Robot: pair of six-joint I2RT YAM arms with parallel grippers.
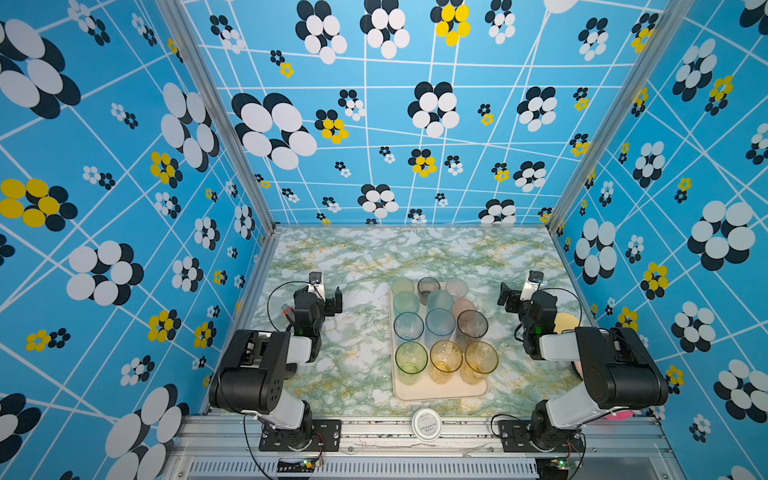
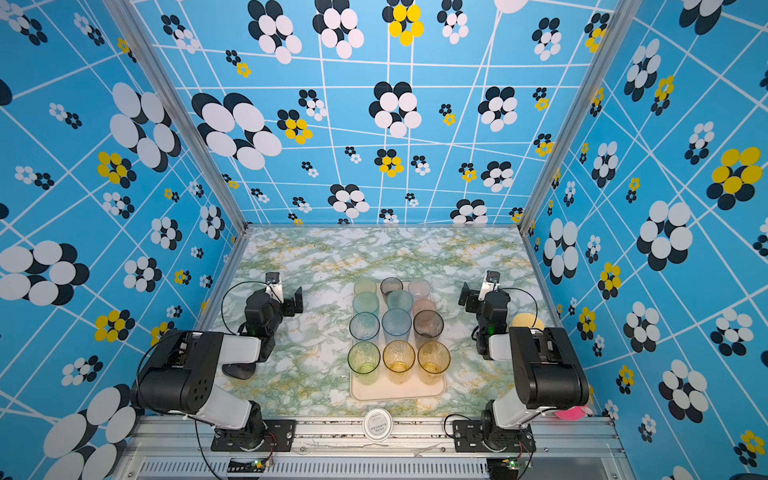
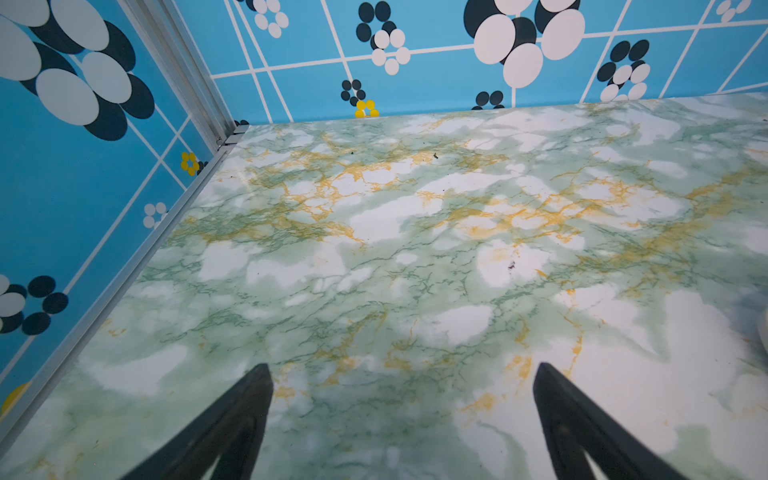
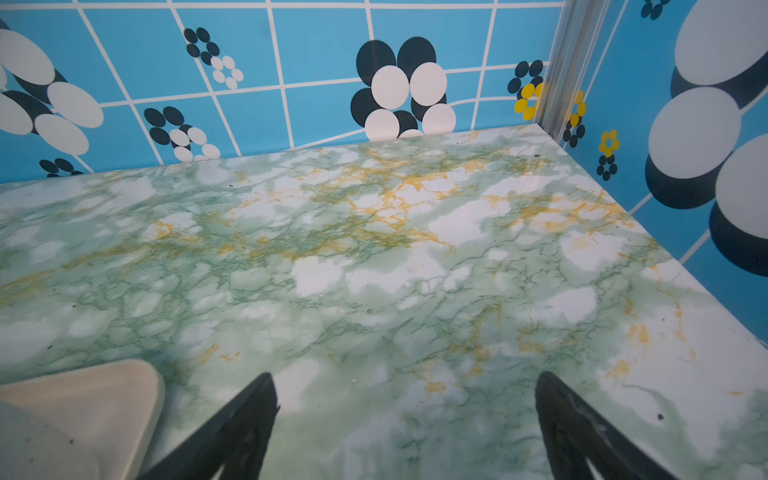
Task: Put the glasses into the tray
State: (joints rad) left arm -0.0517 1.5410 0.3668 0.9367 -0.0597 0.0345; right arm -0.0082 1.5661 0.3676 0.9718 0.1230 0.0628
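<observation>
Here, in both top views, the glasses [image 1: 440,328] stand upright in rows inside the tray [image 1: 440,392], which lies near the table's [image 1: 357,253] front edge. In the left wrist view the left gripper [image 3: 403,370] hangs over the marbled tabletop, jaws apart, holding nothing. In the right wrist view the right gripper [image 4: 405,378] is likewise spread and holds nothing, with a tray corner just beside it.

Right gripper [image 4: 405,382]: fingers spread wide, nothing between them, over marbled table [image 4: 374,257]. Tray [image 4: 104,399] corner near gripper, not touching. Blue flowered wall [image 4: 316,54] beyond gripper.
</observation>
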